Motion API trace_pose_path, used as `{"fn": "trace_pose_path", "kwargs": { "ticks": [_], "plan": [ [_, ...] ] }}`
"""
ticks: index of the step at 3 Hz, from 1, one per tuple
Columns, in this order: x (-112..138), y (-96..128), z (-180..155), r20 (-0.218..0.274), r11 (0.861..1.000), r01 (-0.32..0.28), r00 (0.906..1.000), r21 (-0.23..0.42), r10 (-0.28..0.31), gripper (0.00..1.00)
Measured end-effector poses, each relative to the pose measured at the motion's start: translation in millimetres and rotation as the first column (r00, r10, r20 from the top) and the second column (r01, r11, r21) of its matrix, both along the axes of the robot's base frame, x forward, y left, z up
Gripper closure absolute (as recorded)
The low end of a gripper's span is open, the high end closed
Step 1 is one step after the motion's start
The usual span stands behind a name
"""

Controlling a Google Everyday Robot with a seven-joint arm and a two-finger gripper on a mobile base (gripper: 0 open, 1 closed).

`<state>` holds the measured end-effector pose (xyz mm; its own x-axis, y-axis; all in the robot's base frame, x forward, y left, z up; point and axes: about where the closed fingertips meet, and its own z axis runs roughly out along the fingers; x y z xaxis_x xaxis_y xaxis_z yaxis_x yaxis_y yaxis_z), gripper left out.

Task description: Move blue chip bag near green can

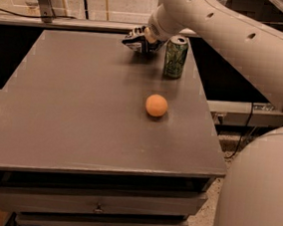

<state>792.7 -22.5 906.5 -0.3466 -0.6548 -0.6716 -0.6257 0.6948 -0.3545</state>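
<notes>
Camera view: gripper (pixel 147 41) at upper centre of frame, clamped on small crinkly navy-blue chip bag (pixel 134 38) with white lettering, by the far edge of the grey tabletop (pixel 72 103). Slim green drink can (pixel 176 58) upright just right of the bag. Round orange ball (pixel 156 105) mid-frame, well apart.

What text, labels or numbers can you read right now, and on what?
Crinkly dark blue chip bag: white lettering, too blurred to read.
Slim green drink can: dark markings, unreadable.
No other text visible.
The end effector is at the bag, by the grey table's far edge.
</notes>
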Motion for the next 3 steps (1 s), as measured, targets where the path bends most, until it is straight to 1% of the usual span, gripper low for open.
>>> {"fn": "trace_pose_path", "kwargs": {
  "ticks": [1, 2, 3],
  "plan": [
    [-8.4, 5.1, -3.0, -0.011, 0.999, -0.015, 0.9998, 0.028, 0.016, 1.0],
    [-25.1, 18.3, -3.9, -0.022, 0.996, -0.056, 0.9981, 0.074, 0.058, 1.0],
    [-46.9, 35.4, 0.2, -0.022, 0.989, -0.107, 0.9937, 0.105, 0.11, 1.0]
  ]
}}
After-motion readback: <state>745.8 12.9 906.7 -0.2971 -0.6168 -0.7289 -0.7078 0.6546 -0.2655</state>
